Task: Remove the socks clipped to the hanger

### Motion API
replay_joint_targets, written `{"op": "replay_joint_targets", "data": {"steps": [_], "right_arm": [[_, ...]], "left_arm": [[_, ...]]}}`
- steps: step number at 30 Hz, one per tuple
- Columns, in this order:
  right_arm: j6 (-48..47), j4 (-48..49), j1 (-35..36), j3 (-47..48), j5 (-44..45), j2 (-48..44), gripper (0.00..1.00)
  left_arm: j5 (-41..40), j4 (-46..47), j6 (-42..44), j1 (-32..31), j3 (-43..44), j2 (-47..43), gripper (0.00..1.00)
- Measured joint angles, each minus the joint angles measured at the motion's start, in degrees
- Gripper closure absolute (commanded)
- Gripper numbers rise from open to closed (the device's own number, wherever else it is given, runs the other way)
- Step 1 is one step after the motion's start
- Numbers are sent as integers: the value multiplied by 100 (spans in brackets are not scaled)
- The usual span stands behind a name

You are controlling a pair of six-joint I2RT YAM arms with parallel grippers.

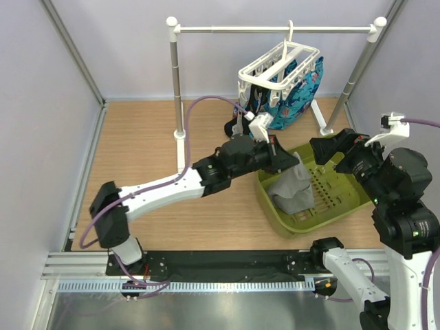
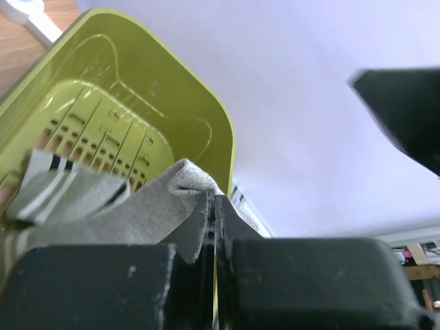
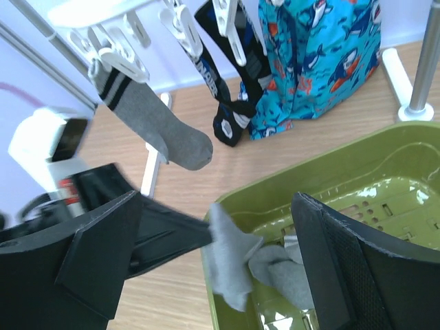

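From above, the left gripper (image 1: 294,160) pinches a grey sock (image 1: 295,187) over the green basket (image 1: 267,191) near the surface's right edge. The hanger (image 1: 278,65) hangs on the rail (image 1: 227,29) by the far edge. The right gripper (image 1: 333,152) hovers close, jaws wide and empty.

The left wrist view shows jaws shut on cloth above a striped sock (image 2: 62,192).

The right wrist view shows a clipped sock (image 3: 158,124) and black socks (image 3: 220,96) on the pegs. The held sock trails at the basket's rim. Released here, it might slip out, and the crowded arms might knock.
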Motion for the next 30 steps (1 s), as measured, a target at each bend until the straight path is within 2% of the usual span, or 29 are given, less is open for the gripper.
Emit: {"op": "replay_joint_targets", "data": {"steps": [4, 6, 7, 9, 10, 15, 20, 25, 28, 30], "right_arm": [[4, 26, 0, 160, 85, -28, 3], [2, 33, 0, 166, 96, -37, 2], [0, 37, 0, 153, 94, -39, 2], [-2, 98, 0, 37, 66, -83, 1], [-2, 131, 0, -37, 46, -122, 1], [-2, 461, 0, -649, -162, -437, 1], [210, 2011, 0, -2291, -874, -942, 1], [686, 4148, 105, -4199, -1108, -907, 2], [632, 4903, 474, -4640, -979, -629, 3], [367, 5407, 1086, -4621, -710, -188, 3]], "left_arm": [[101, -48, 212, -83, 916, 1029, 49], [15, -310, 348, -142, 992, 1239, 37], [-66, -472, 400, -160, 901, 1222, 26], [-295, -715, 566, -201, 667, 1036, 15], [-407, -822, 656, -214, 546, 885, 4], [-1158, -1744, 1095, -219, 378, -271, 2], [-2194, -2782, 1582, -46, 592, -1585, 3], [-2371, -3036, 1906, 1010, 433, -2369, 5], [-2227, -3032, 2031, 1698, 328, -2524, 7], [-2024, -2986, 2138, 1945, 334, -2472, 9]]}}
